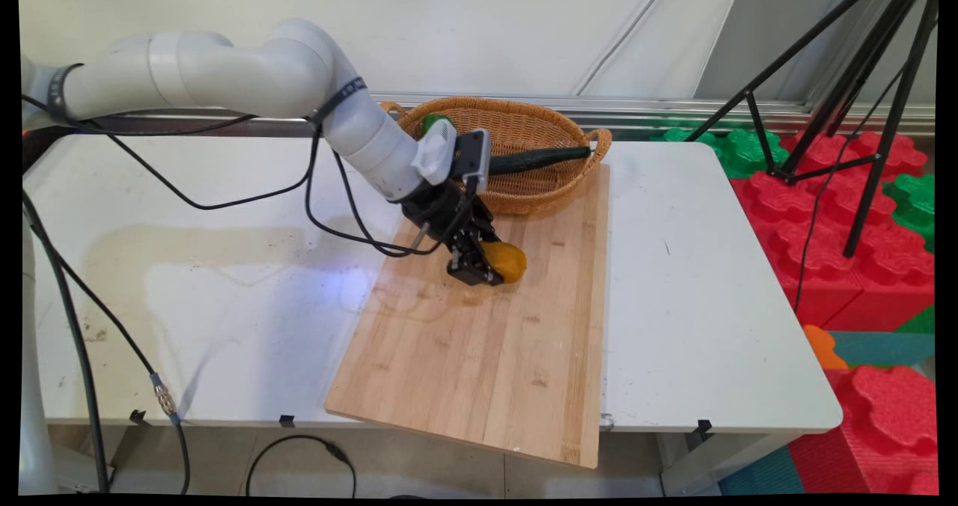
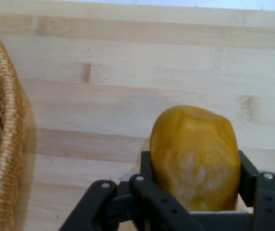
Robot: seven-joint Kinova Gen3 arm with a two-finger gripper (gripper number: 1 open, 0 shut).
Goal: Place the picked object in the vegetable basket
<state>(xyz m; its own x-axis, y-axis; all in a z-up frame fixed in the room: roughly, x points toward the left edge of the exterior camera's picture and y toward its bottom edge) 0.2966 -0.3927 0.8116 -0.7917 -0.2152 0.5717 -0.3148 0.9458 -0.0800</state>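
Main view and hand view, one moment. The white arm (image 1: 224, 72) reaches in from the table's left side and bends down over the far part of a wooden cutting board (image 1: 479, 349), which lies on the white table (image 1: 703, 281) and runs from the table's far edge to its near edge, where its near corner juts past the rim. The black tool (image 1: 486, 263) stands low over the board's far half, and its two fingers are closed against the sides of a yellow-orange, rounded fruit (image 1: 509, 260), which looks like a mango. In the hand view the fruit (image 2: 195, 156) fills the gap between the fingers (image 2: 149, 168), one dark pad pressing on each flank, with the bare planks of the board (image 2: 128, 72) beyond it. Whether the fruit rests on the board or is held just above it cannot be told from either view.

A woven wicker basket (image 1: 554, 128) with two loop handles stands at the table's far edge, its near side resting on the board's far end. A long dark green vegetable (image 1: 539, 159), probably a cucumber, lies slantwise in it with one end against the right-hand rim, and a small green item (image 1: 434, 123) shows at its left side, partly hidden by the arm's wrist. In the hand view the basket's wall (image 2: 3, 144) fills the left margin. Black cables (image 1: 329, 214) hang from the arm over the table's left half.
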